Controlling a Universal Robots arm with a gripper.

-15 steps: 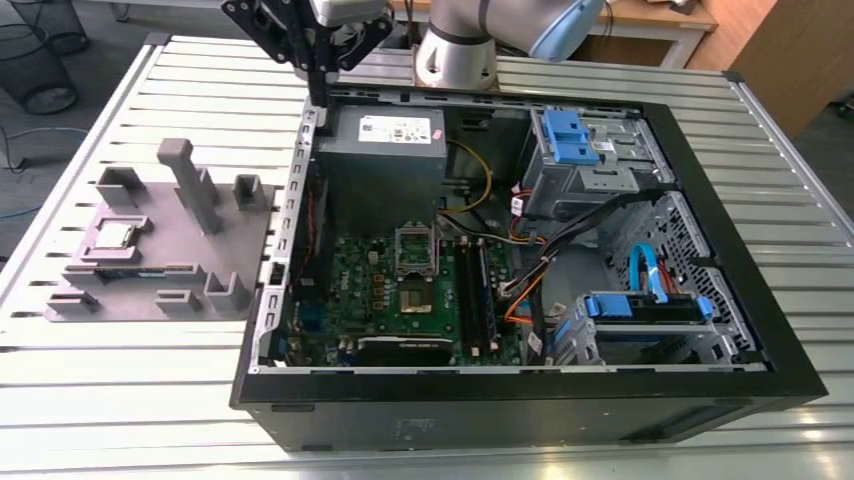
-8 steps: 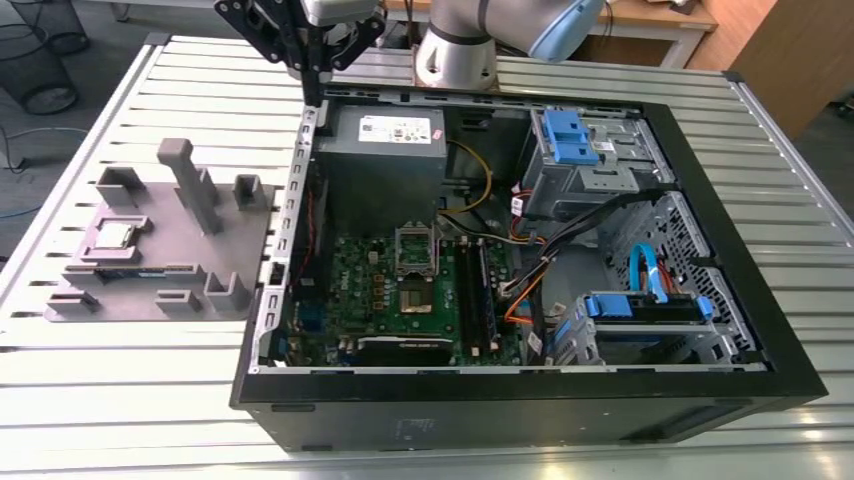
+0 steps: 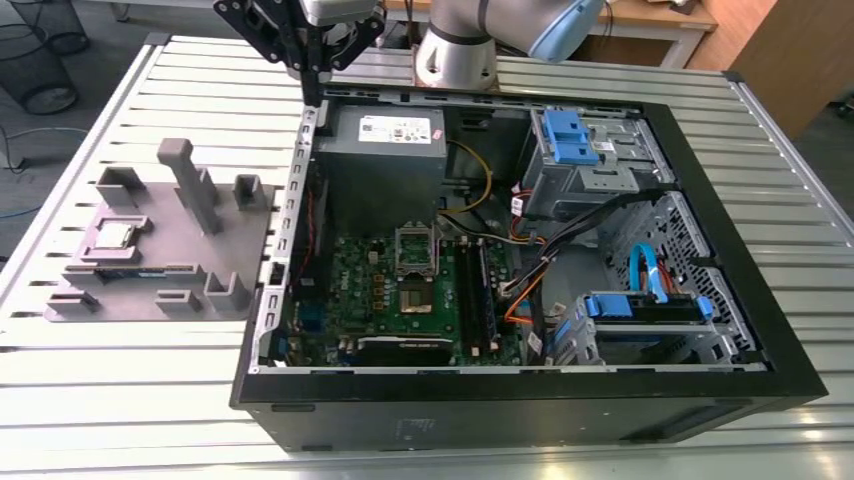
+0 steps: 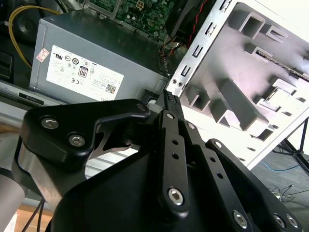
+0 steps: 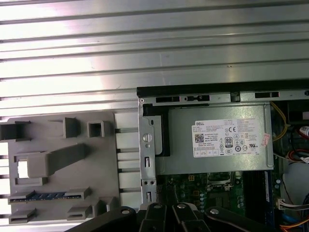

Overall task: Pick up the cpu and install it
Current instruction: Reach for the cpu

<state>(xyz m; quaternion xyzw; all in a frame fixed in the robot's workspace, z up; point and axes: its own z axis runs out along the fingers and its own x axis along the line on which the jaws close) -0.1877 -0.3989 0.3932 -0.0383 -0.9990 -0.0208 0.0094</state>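
Note:
The cpu lies flat in a pocket of the grey holder block, outside the computer case on the exterior view's left. In the first wrist view the cpu is a bright square in that block. My gripper hangs above the case's back corner by the power supply, well away from the cpu. In the second wrist view, my gripper has its black fingers pressed together with nothing between them. The silver-framed socket sits on the green motherboard inside the case.
The open black case holds blue drive cages, cables and a dark card. A memory stick lies in a slot of the holder block. Tall grey posts rise from the block. A slatted metal table lies under everything.

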